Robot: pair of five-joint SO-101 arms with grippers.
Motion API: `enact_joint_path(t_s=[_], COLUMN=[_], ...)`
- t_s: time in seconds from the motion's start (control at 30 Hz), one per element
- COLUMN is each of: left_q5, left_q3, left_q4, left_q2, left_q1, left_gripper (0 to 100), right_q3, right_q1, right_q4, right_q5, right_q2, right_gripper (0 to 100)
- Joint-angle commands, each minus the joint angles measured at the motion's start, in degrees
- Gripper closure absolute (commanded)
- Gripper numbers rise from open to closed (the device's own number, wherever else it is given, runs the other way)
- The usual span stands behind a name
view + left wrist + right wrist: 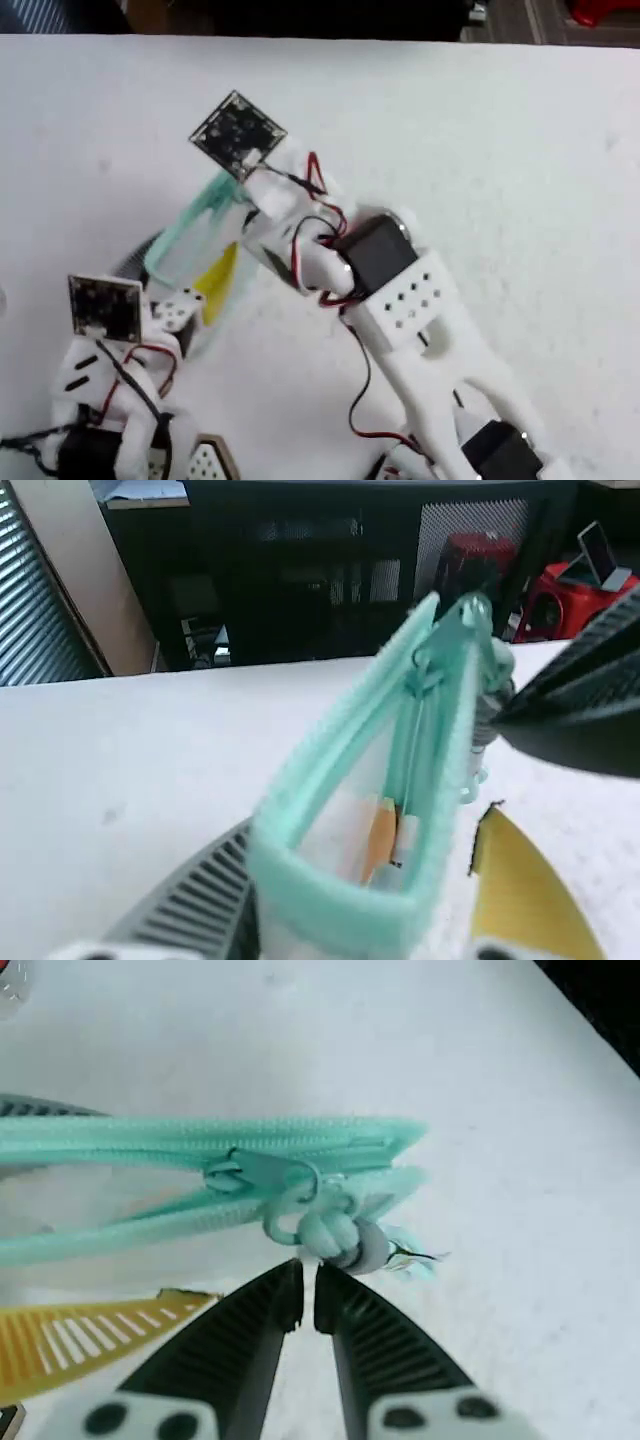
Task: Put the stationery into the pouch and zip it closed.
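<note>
Left of centre on the table (520,120): teal pouch (200,230) up on edge, long axis 7 to 1 o'clock, zipper pull (330,1235) end pointing at 1, mouth gaping, pencil (380,835) inside. Clamped at the 7 o'clock end by left gripper (365,825). Up at 1, right gripper (308,1278) pinched nearly closed, tips right at the pull.

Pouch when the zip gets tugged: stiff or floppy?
Probably floppy: the pouch gapes with soft, bowed edges. Likely light, with a pencil inside. The small round zipper pull may slip from the right tool.
</note>
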Motion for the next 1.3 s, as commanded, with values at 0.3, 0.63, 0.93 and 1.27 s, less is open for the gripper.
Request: enact_joint_path(t_s=[0.3,0.63,0.93,1.27], left_q5=[-3.9,-9.0,-23.6,-23.6], left_q3=[1.7,1.9,1.8,1.7], left_q4=[-3.2,-1.0,5.0,5.9], left_q2=[0.6,0.6,0.6,0.6], left_q1=[3.2,11.1,19.6,19.9], left_gripper=[86,97,98,98], right_q3=[-4.1,-4.0,-3.8,0.0], right_q1=[-0.6,-1.1,-8.0,-8.0], right_q4=[2.1,10.9,20.2,19.2], right_q5=[12.0,18.1,27.9,35.3], right_q2=[-16.8,-19.4,-20.2,-19.8], right_gripper=[90.9,76.2,70.4,70.2])
